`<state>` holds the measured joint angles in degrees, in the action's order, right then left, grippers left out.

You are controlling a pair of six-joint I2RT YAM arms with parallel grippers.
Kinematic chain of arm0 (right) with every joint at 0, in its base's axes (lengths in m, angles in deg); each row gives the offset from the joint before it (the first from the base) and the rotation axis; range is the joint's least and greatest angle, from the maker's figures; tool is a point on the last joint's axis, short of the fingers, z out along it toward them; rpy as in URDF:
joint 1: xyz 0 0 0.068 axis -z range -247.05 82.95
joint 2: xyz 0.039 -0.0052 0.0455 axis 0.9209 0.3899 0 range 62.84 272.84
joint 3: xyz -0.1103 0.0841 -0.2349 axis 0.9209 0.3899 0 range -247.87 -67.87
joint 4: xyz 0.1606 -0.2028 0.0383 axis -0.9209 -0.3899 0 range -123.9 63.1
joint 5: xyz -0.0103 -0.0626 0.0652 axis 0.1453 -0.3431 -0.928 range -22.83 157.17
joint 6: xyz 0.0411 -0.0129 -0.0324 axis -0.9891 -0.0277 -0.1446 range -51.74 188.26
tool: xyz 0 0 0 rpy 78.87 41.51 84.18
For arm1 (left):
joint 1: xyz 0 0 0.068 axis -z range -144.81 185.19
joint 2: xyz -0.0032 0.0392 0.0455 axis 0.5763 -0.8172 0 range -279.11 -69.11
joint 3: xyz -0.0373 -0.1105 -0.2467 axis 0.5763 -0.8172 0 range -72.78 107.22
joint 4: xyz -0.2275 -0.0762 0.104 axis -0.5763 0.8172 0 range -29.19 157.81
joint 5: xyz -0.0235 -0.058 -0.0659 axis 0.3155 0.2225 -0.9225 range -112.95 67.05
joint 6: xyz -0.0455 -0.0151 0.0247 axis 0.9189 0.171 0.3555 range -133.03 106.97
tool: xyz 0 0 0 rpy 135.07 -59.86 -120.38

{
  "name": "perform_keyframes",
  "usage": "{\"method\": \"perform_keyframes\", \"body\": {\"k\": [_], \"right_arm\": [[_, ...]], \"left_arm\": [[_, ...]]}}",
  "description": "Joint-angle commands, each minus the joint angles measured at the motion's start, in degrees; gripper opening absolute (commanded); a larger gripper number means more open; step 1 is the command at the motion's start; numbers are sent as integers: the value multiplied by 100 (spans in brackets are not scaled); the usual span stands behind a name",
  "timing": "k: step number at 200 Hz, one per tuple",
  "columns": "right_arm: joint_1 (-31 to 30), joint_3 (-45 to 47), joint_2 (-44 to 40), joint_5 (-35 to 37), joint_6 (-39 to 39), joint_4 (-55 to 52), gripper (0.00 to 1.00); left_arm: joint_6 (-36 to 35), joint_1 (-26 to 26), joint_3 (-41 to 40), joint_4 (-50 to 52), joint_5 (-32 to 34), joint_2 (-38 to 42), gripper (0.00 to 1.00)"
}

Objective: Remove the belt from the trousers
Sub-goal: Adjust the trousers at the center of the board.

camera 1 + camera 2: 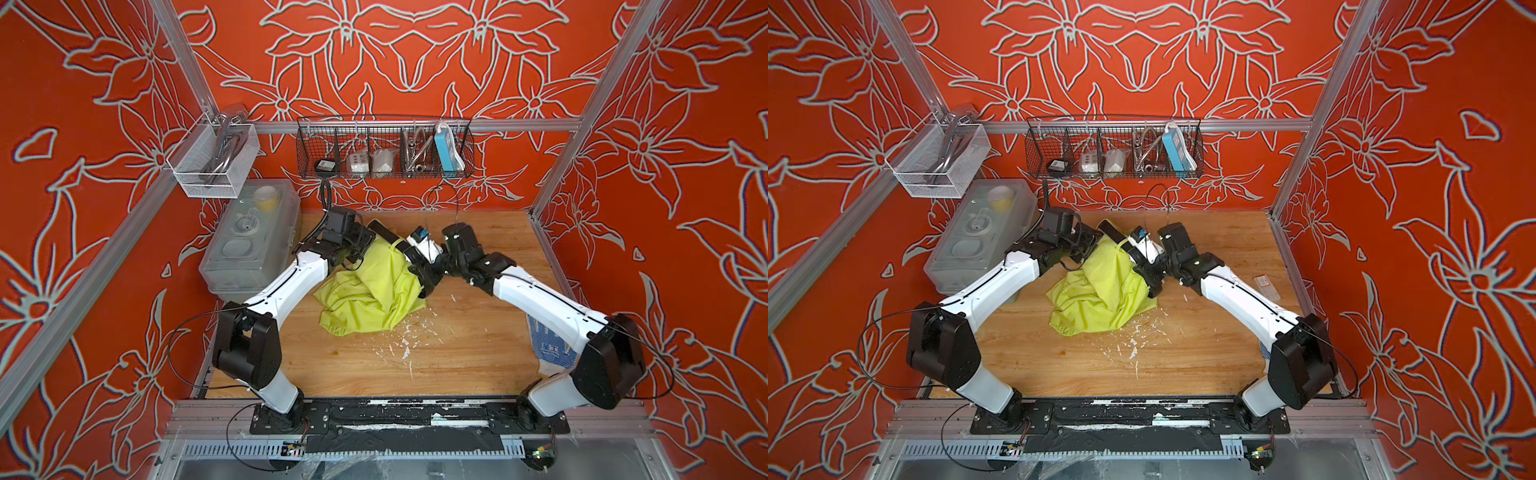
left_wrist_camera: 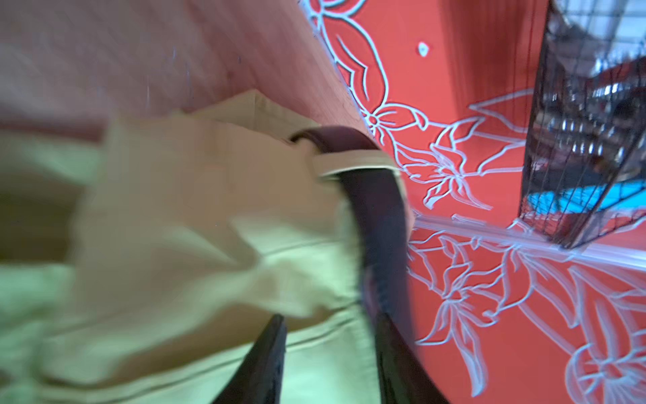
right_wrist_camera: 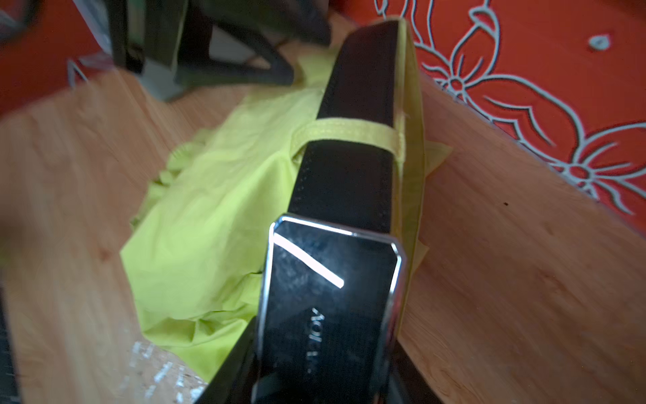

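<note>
Nearest me, low of centre in both top views, the trousers (image 1: 365,291) lie bunched on the table (image 1: 478,357), with the waistband edge raised. Just above them in the frame, the belt (image 1: 384,235) runs straight between the two arms.

The right gripper (image 1: 409,252) is clamped on the buckle (image 3: 332,297), which fills the lower centre of the right wrist view. The left gripper (image 1: 362,241) sits at the strap's other visible end. That wrist view is blurred, so I cannot tell whether its jaws are apart or closed.

Hazards, as I judge them:
- A belt loop (image 3: 346,134) crosses the strap just beyond the buckle. Thin fabric may bunch there, so the garment travels with the belt unless the waistband is restrained.
- The polished buckle may slip from the jaws under load.
- Farthest, at upper centre, hangs the wire basket (image 1: 384,149). A high lift could strike it.
</note>
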<state>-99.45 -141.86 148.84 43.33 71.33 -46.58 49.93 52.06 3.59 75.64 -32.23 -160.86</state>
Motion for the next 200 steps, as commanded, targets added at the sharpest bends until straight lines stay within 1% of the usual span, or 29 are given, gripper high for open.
{"method": "perform_keyframes", "body": {"k": [1, 16, 28, 36, 46, 60, 75, 84, 97, 104, 116, 121, 132, 139, 143, 151, 158, 162, 166, 171, 178, 190, 200], "right_arm": [[482, -725, 137, -2356, -1648, 57, 0], [651, -1029, 545, -3483, -2467, 320, 0], [665, -1012, 830, -4227, -3252, 975, 0], [670, -852, 997, -4619, -4031, 1765, 0], [650, -495, 1245, -4987, -5297, 3417, 0], [623, -168, 1723, -5256, -7071, 5624, 0], [614, 50, 2290, -5346, -8451, 7365, 0], [613, 189, 2568, -5309, -8981, 8114, 0], [617, 389, 2839, -5335, -9197, 8601, 0], [622, 500, 2900, -5394, -9034, 8498, 0], [621, 611, 2863, -5533, -8324, 7779, 0], [621, 638, 2799, -5552, -7892, 7220, 0], [617, 604, 2583, -5537, -6689, 5766, 0], [614, 457, 2415, -5473, -5724, 4460, 0], [612, 318, 2325, -5403, -5008, 3541, 0], [598, -151, 2205, -5153, -3213, 1267, 0], [568, -643, 2201, -4725, -1765, -588, 0], [545, -877, 2222, -4424, -1188, -1352, 0], [535, -1031, 2223, -4195, -790, -1867, 0], [538, -1080, 2207, -4009, -614, -2137, 0], [565, -953, 2124, -3893, -643, -2096, 0], [611, -601, 1970, -3955, -842, -1757, 0], [621, -415, 1919, -4000, -814, -1759, 0]], "left_arm": [[-1280, -77, 272, 130, -471, 258, 57], [-1831, -87, 359, 189, -619, 402, 61], [-2211, -104, 399, 187, -790, 533, 62], [-2430, -104, 404, 175, -864, 638, 63], [-2647, -104, 362, 154, -930, 769, 63], [-2832, -116, 258, 124, -928, 923, 63], [-2904, -117, 73, 2, -912, 1088, 63], [-2888, -123, -23, -70, -922, 1155, 63], [-2849, -123, -79, -3, -907, 1194, 63], [-2853, -123, -96, 68, -909, 1186, 63], [-2852, -123, -129, 224, -818, 1167, 62], [-2852, -126, -153, 302, -748, 1166, 62], [-2881, -122, -205, 411, -616, 1120, 60], [-2860, -122, -228, 455, -535, 1064, 59], [-2844, -128, -245, 478, -517, 1043, 59], [-2825, -124, -239, 477, -509, 951, 58], [-2789, -122, -223, 513, -480, 846, 57], [-2744, -124, -193, 567, -461, 774, 56], [-2706, -122, -151, 634, -415, 706, 56], [-2672, -122, -83, 746, -372, 606, 55], [-2624, -122, 14, 923, -316, 457, 54], [-2579, -118, 194, 1192, -246, 196, 53], [-2590, -118, 299, 1241, -322, -35, 54]]}}
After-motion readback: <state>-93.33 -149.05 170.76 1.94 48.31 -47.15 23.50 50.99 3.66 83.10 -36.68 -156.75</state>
